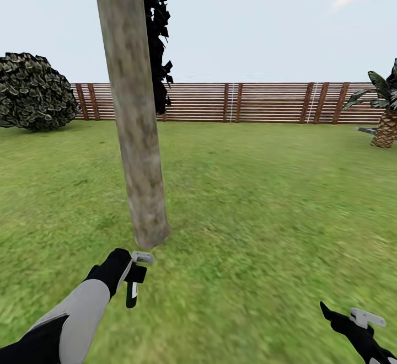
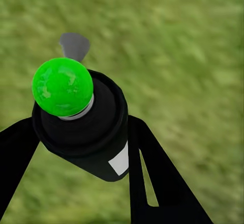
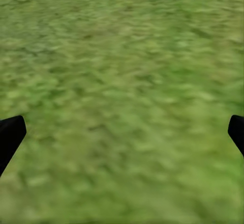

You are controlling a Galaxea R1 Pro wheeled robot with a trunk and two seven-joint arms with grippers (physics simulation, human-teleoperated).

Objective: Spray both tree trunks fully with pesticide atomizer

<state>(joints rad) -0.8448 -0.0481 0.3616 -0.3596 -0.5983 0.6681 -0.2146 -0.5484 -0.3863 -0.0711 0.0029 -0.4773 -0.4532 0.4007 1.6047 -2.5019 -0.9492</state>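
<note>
Mottled grey-brown tree trunk (image 1: 135,110) is faced at upper left, with the pesticide atomizer (image 2: 84,124) clamped in the left gripper (image 1: 135,276) just below its base.
Its green tip is seemingly aimed for spraying; the right gripper (image 1: 358,320), lower right, is held spread and empty over the grass (image 3: 122,81).

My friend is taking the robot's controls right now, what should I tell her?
Left gripper: shut on the pesticide atomizer, which shows a green ball on top.
Right gripper: open, nothing in it, over the grass.
One tree trunk stands just ahead, near the left gripper.
Done: the atomizer is picked up.
Left: spray this trunk all over, then find the second tree.
</note>
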